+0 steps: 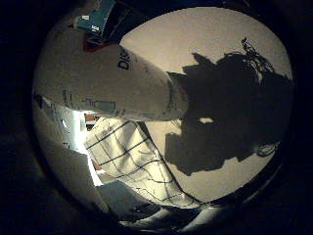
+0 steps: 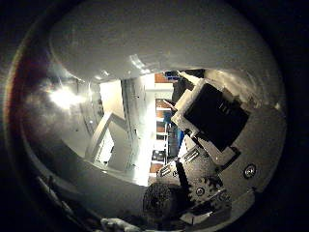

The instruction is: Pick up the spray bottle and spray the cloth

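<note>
Filling much of the little finger side view, a white, smooth, rounded plastic spray bottle [image 1: 112,83] with dark lettering and a red band near one end sits right against the palm, its body tapering to a ridged end. It is lifted off the pale, matte desk [image 1: 195,44], which shows beyond it. On that desk lies a white cloth with a dark grid pattern [image 1: 129,159], rumpled into soft folds, near the desk's edge and below the bottle. A broad dark shadow of the hand and arm falls across the desk beside the cloth.

From the thumb side, a glossy white curved surface, most likely the same bottle, presses close to the palm and catches bright reflections. Next to it the right hand [image 2: 212,140] shows as blocky black and white parts with a small metal gear and screws, one finger bent in towards the curved surface. The hand appears clenched around the spray bottle, though the actual contact points are hidden.
</note>
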